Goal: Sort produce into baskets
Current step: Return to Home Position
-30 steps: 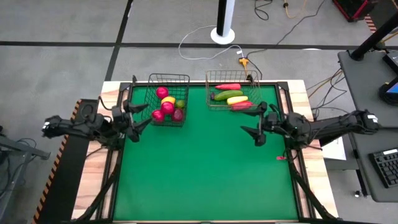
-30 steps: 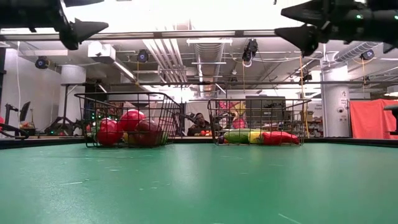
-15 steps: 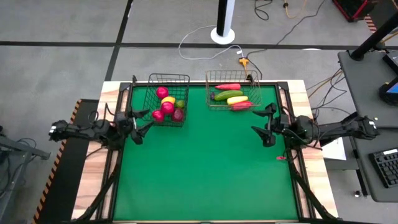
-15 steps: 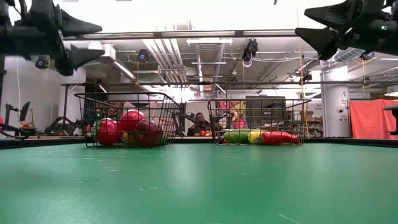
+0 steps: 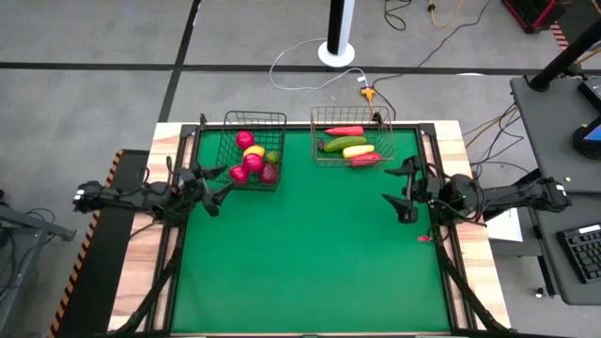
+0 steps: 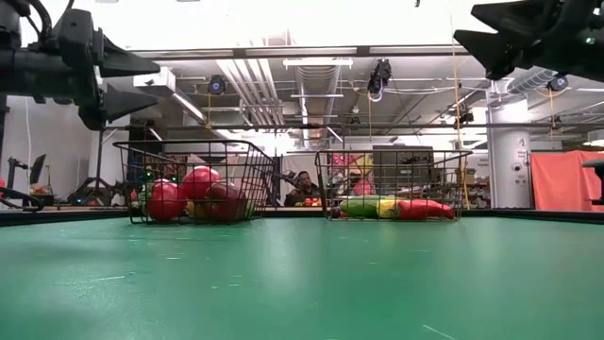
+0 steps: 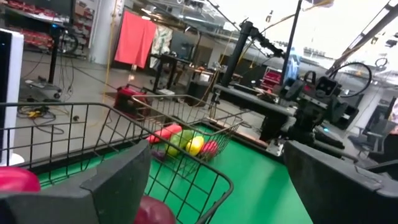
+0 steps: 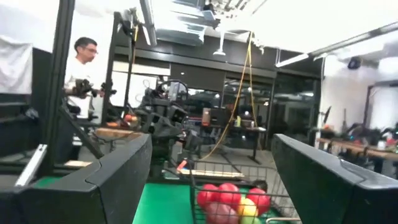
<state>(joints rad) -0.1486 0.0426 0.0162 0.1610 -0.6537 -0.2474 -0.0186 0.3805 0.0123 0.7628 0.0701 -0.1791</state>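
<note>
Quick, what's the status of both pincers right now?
Left pincer: open, empty, over the green table near its left edge.
Right pincer: open, empty, near its right edge.

No legible text, label, brand, number or sign anywhere in these views, except a "2" on the white pillar.
</note>
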